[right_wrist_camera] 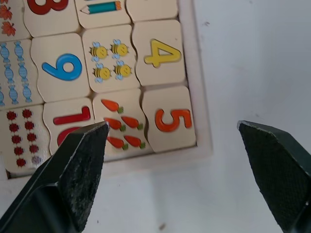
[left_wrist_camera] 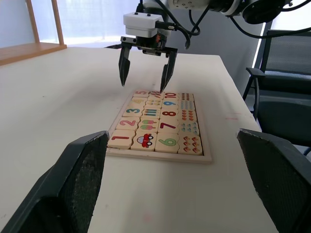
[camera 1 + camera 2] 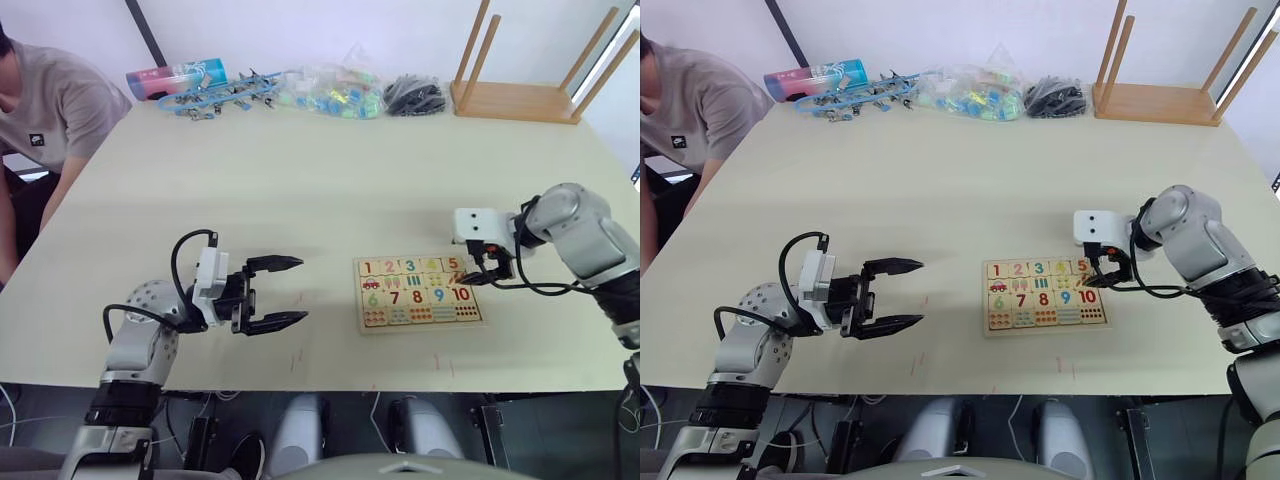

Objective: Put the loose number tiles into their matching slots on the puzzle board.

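Note:
The puzzle board (image 3: 475, 318) lies flat on the table, right of centre. Its upper row holds number tiles: red 1 (image 3: 368, 267), orange 2 (image 3: 389, 266), green 3 (image 3: 410, 265), yellow 4 (image 1: 158, 52) and orange 5 (image 1: 170, 119), each seated in its slot. No tile lies loose on the table. My right gripper (image 3: 470, 278) hangs open just above the board's corner by the 5, with nothing between its fingers. My left gripper (image 3: 300, 290) stands open and empty over the table, left of the board and pointing at it.
An upturned wooden stool (image 3: 520, 95) rests at the far right. Along the far edge lie a bag of coloured pieces (image 3: 330, 92), black cables (image 3: 413, 95), blue clips (image 3: 220, 95) and a colourful tube (image 3: 175, 78). A person (image 3: 50, 110) sits at the far left.

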`<action>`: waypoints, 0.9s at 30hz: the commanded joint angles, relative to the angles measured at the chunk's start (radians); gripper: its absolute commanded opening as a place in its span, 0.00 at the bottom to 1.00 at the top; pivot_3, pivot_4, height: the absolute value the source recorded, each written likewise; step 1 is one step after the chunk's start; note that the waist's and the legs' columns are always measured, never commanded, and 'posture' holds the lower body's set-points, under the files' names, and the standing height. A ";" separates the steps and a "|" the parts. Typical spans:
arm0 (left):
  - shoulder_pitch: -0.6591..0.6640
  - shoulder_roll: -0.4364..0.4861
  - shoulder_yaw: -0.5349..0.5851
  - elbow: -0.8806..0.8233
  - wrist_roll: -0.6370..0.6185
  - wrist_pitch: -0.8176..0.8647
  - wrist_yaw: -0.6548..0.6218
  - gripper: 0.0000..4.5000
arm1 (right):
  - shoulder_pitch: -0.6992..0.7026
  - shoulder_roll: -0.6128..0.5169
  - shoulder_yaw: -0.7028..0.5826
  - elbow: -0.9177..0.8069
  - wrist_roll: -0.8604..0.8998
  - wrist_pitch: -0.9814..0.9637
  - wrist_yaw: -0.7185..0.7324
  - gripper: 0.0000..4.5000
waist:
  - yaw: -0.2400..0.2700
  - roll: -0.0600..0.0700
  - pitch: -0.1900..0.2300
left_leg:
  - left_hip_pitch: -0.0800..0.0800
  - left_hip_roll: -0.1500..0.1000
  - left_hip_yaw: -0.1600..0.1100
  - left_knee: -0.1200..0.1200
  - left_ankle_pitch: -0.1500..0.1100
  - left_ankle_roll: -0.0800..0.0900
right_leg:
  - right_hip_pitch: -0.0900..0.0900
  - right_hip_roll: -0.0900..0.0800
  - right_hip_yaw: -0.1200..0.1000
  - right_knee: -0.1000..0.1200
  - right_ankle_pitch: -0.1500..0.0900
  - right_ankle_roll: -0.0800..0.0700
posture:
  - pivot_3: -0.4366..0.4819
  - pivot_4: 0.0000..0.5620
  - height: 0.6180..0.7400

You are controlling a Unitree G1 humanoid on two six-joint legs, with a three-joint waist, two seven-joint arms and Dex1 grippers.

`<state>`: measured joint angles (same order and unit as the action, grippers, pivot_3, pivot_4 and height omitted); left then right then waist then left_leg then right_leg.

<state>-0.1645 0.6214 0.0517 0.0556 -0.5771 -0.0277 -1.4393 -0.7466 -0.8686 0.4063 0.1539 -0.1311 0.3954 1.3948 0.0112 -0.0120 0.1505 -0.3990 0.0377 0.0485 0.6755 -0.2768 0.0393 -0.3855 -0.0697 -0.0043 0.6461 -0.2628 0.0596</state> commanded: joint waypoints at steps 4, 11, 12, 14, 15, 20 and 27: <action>-0.010 0.006 0.020 -0.018 -0.006 -0.002 -0.003 1.00 | 0.050 -0.038 -0.155 -0.068 0.103 0.071 -0.029 0.99 | 0.000 0.000 0.000 | 0.000 0.000 0.000 0.000 0.000 0.000 | 0.000 0.000 0.000 0.000 0.000 0.000 | 0.48 0.27 0.98; -0.028 0.004 0.014 -0.006 -0.006 0.001 -0.014 1.00 | 0.180 0.004 -0.312 -0.143 0.225 0.117 -0.144 0.48 | 0.001 0.000 0.000 | 0.000 0.000 0.000 0.000 0.000 0.000 | 0.000 0.000 0.000 0.000 0.000 0.000 | 0.48 0.27 0.98; -0.032 0.004 0.014 -0.003 -0.005 0.002 -0.016 1.00 | 0.206 0.019 -0.338 -0.155 0.245 0.116 -0.170 0.37 | 0.001 0.000 0.000 | 0.000 0.000 0.000 -0.001 0.000 0.000 | 0.000 0.000 0.000 0.000 0.000 0.000 | 0.48 0.27 0.98; -0.036 0.007 0.015 0.002 -0.005 0.002 -0.022 1.00 | 0.256 0.048 -0.382 -0.176 0.276 0.111 -0.217 0.15 | 0.001 0.000 0.000 | 0.000 0.000 0.000 -0.001 0.000 0.000 | 0.000 0.000 0.000 0.000 0.000 0.000 | 0.48 0.27 0.98; -0.038 0.008 0.016 0.004 -0.005 0.003 -0.025 1.00 | 0.278 0.059 -0.398 -0.185 0.288 0.109 -0.236 0.02 | 0.001 0.000 0.000 | 0.000 0.000 0.000 -0.001 0.000 0.000 | 0.000 0.000 0.000 0.000 0.000 0.000 | 0.48 0.27 0.98; -0.048 0.010 0.017 0.013 -0.002 0.003 -0.032 1.00 | 0.372 0.130 -0.467 -0.199 0.324 0.090 -0.359 0.02 | 0.001 0.000 0.000 | 0.000 0.000 0.000 -0.001 0.000 0.000 | 0.000 0.000 0.000 0.000 0.000 0.000 | 0.48 0.27 0.98; -0.046 0.012 0.018 0.009 -0.003 0.007 -0.033 1.00 | 0.468 0.184 -0.509 -0.213 0.366 0.067 -0.445 0.02 | 0.001 0.000 0.000 | 0.000 0.000 0.000 -0.001 0.000 0.000 | 0.000 0.001 0.000 0.000 0.000 0.000 | 0.48 0.27 0.98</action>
<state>-0.2046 0.6225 0.0506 0.0827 -0.5719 -0.0224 -1.4663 -0.2858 -0.6863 -0.0599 -0.0251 0.2109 0.4844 0.9696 0.0126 -0.0124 0.1504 -0.3990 0.0376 0.0481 0.6745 -0.2768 0.0394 -0.3852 -0.0692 -0.0039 0.6461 -0.2627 0.0597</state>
